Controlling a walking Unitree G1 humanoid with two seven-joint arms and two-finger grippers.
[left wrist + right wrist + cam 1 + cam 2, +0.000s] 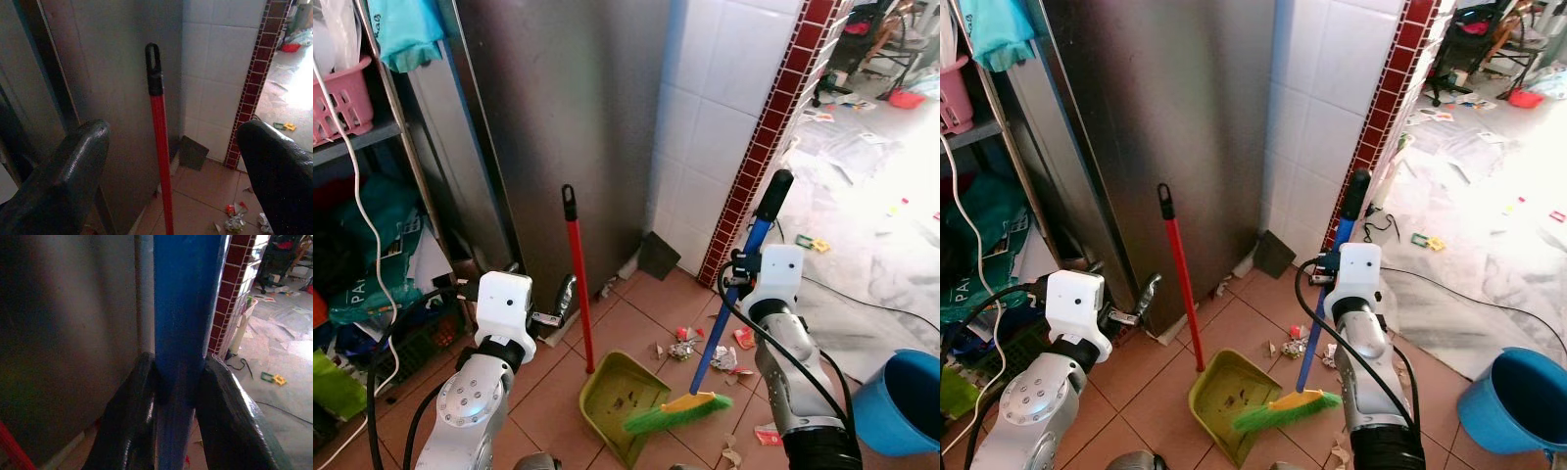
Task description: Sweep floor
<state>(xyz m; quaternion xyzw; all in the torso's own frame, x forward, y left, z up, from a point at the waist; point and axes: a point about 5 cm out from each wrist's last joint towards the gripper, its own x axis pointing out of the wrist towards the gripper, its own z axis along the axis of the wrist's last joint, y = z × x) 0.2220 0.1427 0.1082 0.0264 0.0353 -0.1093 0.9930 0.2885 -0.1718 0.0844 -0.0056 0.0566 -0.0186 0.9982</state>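
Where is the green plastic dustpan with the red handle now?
The green plastic dustpan rests on the terracotta tile floor between the arms, its red handle upright, the green-bristled broom touching its right edge.

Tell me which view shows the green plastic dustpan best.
The left eye view: the whole green plastic dustpan on the terracotta tiles, with its red handle upright. The right eye view matches. The left wrist view catches the handle alone.
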